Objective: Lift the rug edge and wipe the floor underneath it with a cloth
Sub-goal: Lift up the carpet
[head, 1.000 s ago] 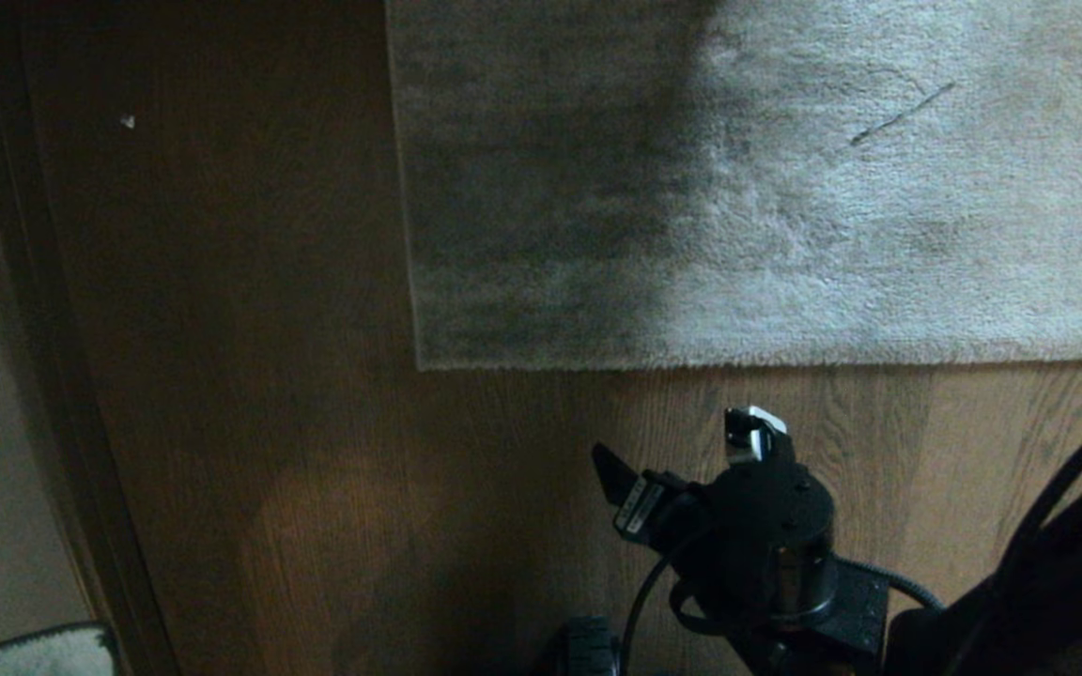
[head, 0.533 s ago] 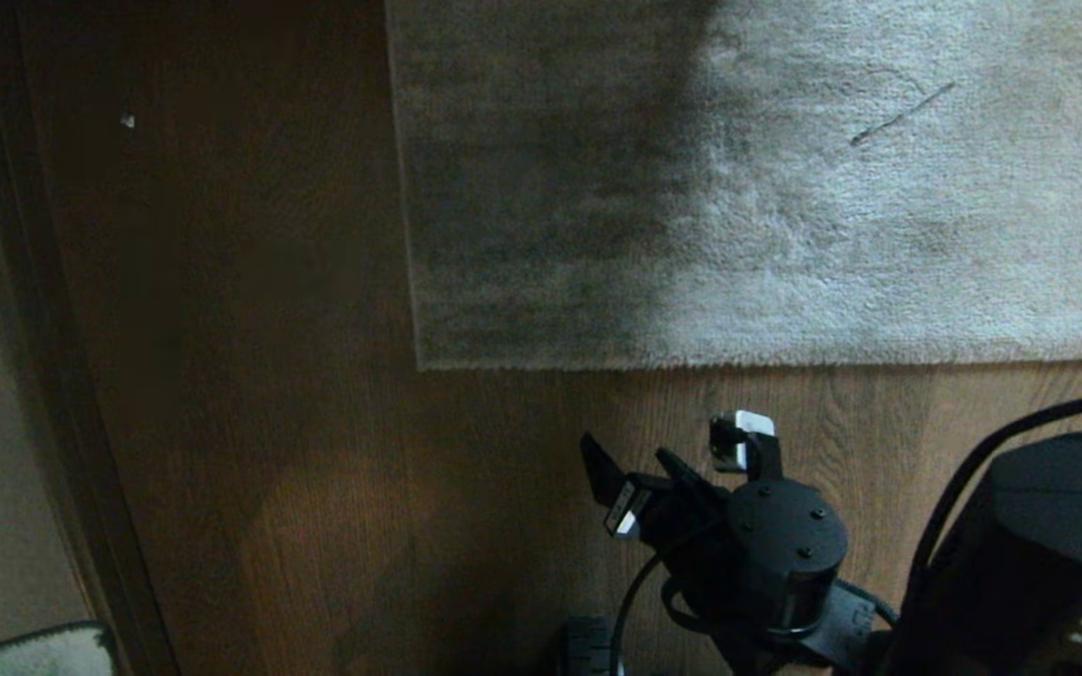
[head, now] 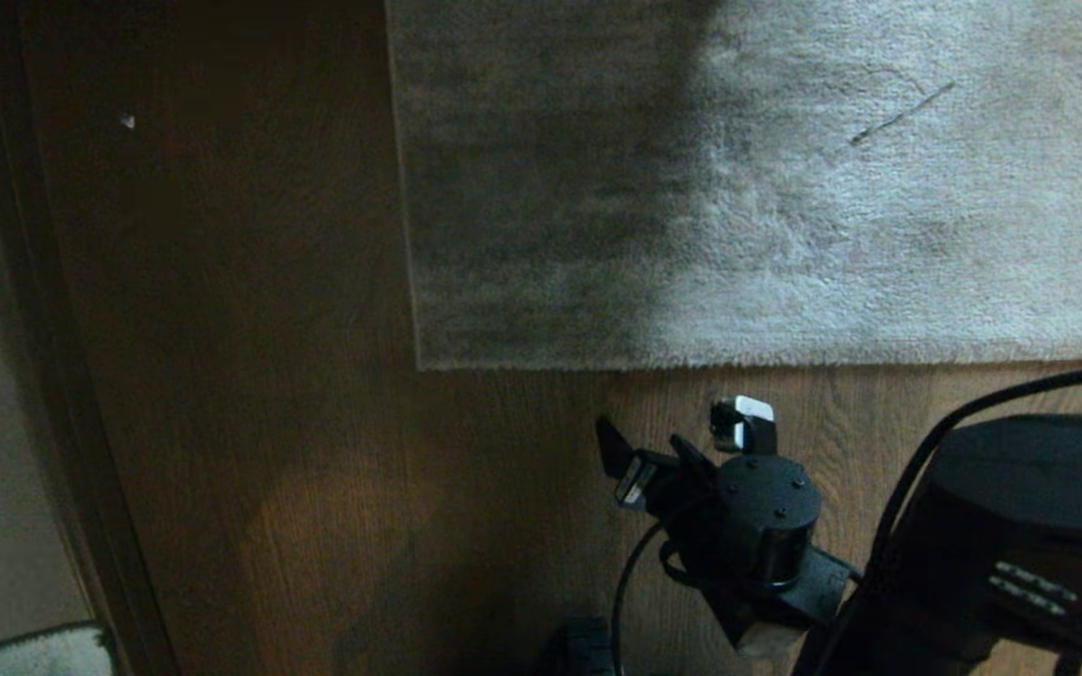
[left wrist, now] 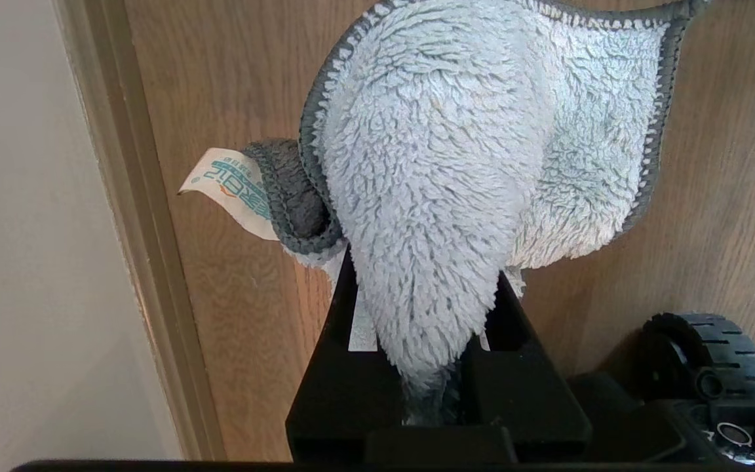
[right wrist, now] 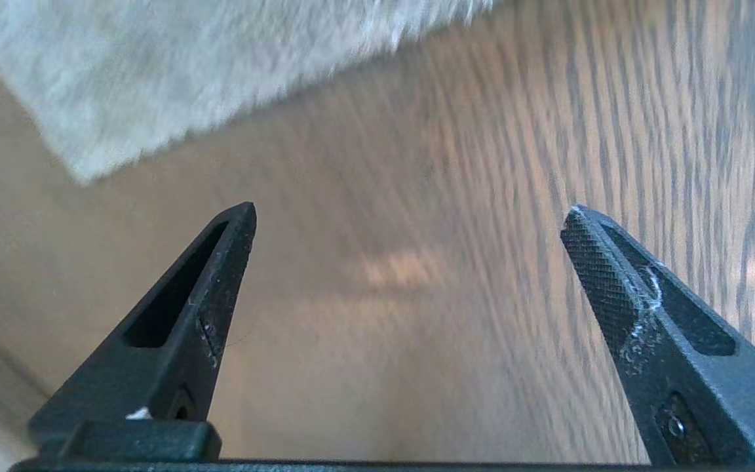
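Both hands are ready: my right gripper (head: 672, 437) gapes toward the rug edge (head: 738, 357) to lift, my left gripper (left wrist: 426, 367) pinches the cloth (left wrist: 443, 164) for wiping.

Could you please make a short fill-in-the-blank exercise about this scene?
1. The left gripper is shut on the ____.
2. The right gripper hovers with its jaws ____.
3. The rug edge lies ____ on the floor.

Missing words: cloth; open; flat
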Available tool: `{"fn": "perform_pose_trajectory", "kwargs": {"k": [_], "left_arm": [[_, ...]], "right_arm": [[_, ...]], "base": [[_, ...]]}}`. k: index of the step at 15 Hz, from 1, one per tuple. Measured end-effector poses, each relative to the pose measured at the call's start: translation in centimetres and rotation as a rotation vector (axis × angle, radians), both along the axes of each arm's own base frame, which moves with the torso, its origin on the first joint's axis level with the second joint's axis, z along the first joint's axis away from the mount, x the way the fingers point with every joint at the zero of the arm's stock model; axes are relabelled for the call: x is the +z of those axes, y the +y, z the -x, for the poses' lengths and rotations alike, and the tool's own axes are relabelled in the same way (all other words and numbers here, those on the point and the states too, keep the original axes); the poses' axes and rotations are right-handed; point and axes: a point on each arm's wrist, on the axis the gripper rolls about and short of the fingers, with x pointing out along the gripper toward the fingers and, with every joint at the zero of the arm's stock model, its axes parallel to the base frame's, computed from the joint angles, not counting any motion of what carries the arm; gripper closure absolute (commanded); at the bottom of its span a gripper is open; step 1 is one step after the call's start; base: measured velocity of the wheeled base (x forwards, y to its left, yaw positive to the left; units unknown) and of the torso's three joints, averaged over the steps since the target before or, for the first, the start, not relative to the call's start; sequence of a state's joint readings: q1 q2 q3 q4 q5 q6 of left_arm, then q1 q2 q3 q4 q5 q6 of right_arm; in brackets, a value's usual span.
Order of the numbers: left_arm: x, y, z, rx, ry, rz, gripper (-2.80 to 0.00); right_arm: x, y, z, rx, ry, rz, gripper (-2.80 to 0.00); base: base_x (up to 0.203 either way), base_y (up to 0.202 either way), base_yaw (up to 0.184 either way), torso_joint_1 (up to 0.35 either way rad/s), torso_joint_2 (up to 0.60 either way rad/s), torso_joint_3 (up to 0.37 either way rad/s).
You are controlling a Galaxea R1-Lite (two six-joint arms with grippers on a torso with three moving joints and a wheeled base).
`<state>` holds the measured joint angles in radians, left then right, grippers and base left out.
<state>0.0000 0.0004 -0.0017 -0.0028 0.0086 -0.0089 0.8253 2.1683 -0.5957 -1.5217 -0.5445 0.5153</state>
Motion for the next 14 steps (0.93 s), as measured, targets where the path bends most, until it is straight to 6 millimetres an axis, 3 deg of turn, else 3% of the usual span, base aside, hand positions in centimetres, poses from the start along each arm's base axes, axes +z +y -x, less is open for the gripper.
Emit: {"fn": "perform_pose_trajectory", "kwargs": {"k": [14], "left_arm": [[0.0, 0.0, 0.0, 0.000, 0.000, 0.000, 0.00]], "right_arm": [[1.7, 3.5, -5.2, -0.035, -0.129, -0.196, -2.80]], "base": [[0.000, 0.000, 0.000, 0.000, 0.00, 0.000]]}}
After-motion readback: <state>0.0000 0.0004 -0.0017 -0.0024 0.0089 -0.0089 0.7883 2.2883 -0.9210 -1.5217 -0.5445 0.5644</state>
